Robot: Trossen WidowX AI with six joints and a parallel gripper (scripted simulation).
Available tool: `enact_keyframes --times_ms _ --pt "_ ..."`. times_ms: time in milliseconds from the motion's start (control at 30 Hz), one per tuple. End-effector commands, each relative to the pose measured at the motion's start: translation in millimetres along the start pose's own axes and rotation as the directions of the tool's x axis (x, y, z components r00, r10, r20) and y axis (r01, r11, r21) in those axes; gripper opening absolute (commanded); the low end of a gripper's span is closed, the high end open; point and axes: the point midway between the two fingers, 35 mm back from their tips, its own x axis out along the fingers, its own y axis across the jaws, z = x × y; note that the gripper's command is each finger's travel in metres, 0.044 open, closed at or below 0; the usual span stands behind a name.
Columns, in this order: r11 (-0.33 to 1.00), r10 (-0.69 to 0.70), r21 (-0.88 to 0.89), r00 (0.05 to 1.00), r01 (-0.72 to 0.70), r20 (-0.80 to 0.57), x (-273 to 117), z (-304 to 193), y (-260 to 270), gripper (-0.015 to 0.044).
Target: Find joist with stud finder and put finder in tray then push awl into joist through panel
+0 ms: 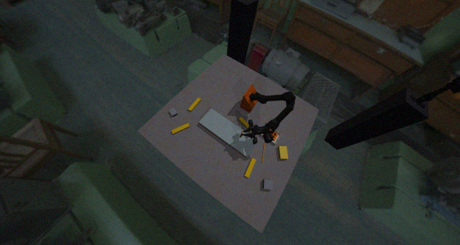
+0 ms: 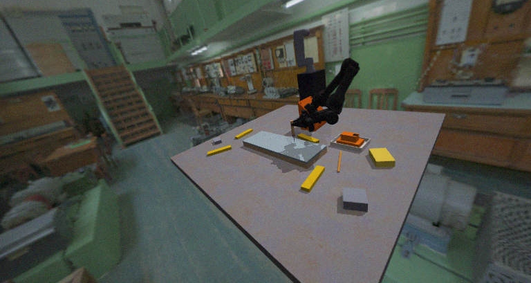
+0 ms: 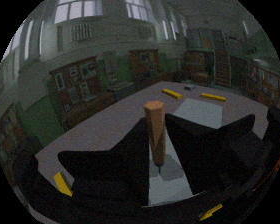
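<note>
My gripper (image 1: pixel 243 134) (image 2: pixel 292 124) is shut on the awl (image 2: pixel 292 129) (image 3: pixel 156 131). The awl's wooden handle stands about upright in the fingers, with its thin metal tip down over the floor panel (image 1: pixel 218 123) (image 2: pixel 265 142) (image 3: pixel 201 112). The tip is at or just above the panel's top; I cannot tell whether it touches. No hole can be made out. The joist is hidden. The orange stud finder (image 1: pixel 275 136) (image 2: pixel 350 137) sits in the white tray (image 2: pixel 344 147), to the right of the panel in the exterior view.
Yellow bars (image 2: pixel 243 133) (image 2: pixel 218 150) (image 2: pixel 312 178) (image 2: pixel 308 138) lie around the panel. A thin orange stick (image 1: pixel 263 153) (image 2: pixel 339 161), a yellow block (image 1: pixel 283 152) (image 2: pixel 382 157) and a grey block (image 1: pixel 268 184) (image 2: pixel 355 198) lie on the tray's side. A small grey block (image 1: pixel 172 111) (image 2: pixel 217 141) lies at the far end.
</note>
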Motion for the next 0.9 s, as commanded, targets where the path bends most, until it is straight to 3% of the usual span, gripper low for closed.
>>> enact_keyframes --times_ms 0,867 --pt "1.000 -0.001 0.007 1.000 0.001 0.010 0.8 -2.3 -0.2 0.0000" --pt "1.000 -0.001 0.007 1.000 0.001 0.009 4.3 -36.8 -0.5 0.0000"
